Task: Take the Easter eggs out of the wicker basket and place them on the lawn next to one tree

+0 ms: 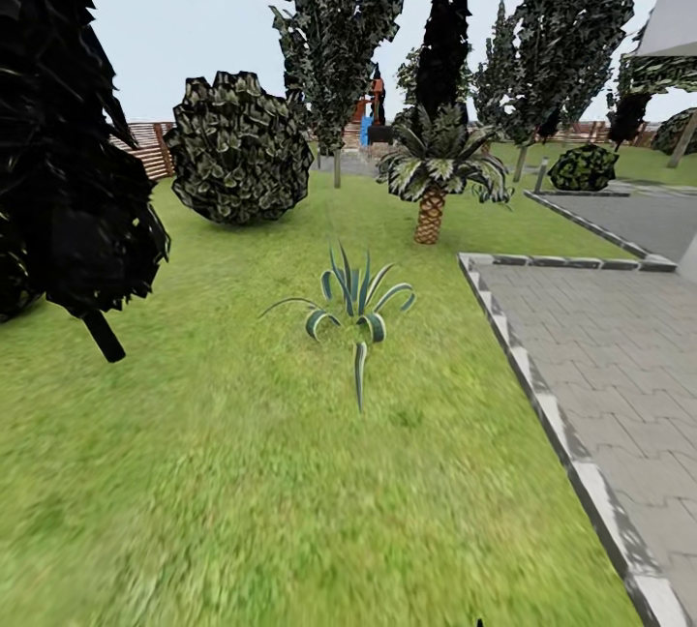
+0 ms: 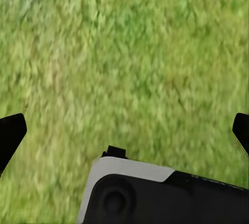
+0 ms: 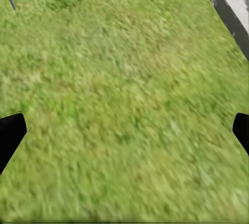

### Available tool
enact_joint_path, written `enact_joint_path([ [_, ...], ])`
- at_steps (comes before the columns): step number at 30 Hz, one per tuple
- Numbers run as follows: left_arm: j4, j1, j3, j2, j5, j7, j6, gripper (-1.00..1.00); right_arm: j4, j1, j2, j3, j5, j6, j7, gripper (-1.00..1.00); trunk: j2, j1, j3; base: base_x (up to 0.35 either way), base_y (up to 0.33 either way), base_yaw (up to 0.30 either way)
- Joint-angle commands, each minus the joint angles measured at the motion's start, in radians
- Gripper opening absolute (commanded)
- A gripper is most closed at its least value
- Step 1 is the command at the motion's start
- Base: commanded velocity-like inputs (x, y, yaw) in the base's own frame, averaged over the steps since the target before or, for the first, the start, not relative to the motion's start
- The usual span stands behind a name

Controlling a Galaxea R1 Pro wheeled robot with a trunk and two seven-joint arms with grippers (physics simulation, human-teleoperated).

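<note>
- Here, the left hand (image 2: 124,130) hangs over plain green grass (image 2: 129,53). Its two black fingertips (image 2: 10,133) sit far apart at the edges of the left wrist view, so it is wide open and holds nothing.
- The right hand (image 3: 124,130) is wide open too, with nothing between its fingertips (image 3: 10,133). It hangs over grass, and a grey curb (image 3: 228,6) runs past one corner.
- In the head view, the lawn (image 1: 242,472) spreads out in front, green with yellow patches.
- A small spiky plant (image 1: 353,303) with striped leaves grows in the middle of the lawn.
- A grey paved path (image 1: 610,346) with a pale curb lies on the right.
- A dark, almost black tree (image 1: 68,153) stands at the left.
- Farther back are a round bush (image 1: 237,148) and a short palm (image 1: 436,172).
- Behind them stand tall thin trees (image 1: 339,27) and a brown slat fence (image 1: 150,145).
</note>
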Motion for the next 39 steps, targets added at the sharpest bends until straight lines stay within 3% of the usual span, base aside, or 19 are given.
enact_joint_path([
  [1,0.000,-0.001,0.001,0.000,0.001,0.000,-0.003,1.00,0.012,-0.001,0.001,0.002,-0.002,-0.006,-0.001,1.00,0.006,-0.003,0.001,0.339,0.000,0.000],
  [9,0.000,-0.001,0.003,-0.004,0.002,0.000,-0.003,1.00,0.034,-0.001,0.003,0.004,-0.003,-0.011,0.001,1.00,0.062,-0.034,0.026,0.339,0.000,0.000],
  [20,0.000,-0.001,0.002,-0.002,0.002,-0.001,-0.004,1.00,0.035,-0.001,0.003,0.004,-0.001,-0.012,0.001,1.00,0.062,-0.034,0.026,0.339,0.031,0.151],
  [35,0.000,-0.001,0.003,-0.002,0.004,-0.001,-0.004,1.00,0.036,-0.001,0.003,0.006,0.002,-0.012,0.004,1.00,0.062,-0.034,0.026,0.313,0.193,0.260],
  [39,0.000,-0.001,0.003,-0.001,0.005,-0.001,-0.004,1.00,0.036,-0.001,0.003,0.022,0.033,-0.012,0.005,1.00,0.062,-0.034,0.026,0.302,0.215,0.049],
])
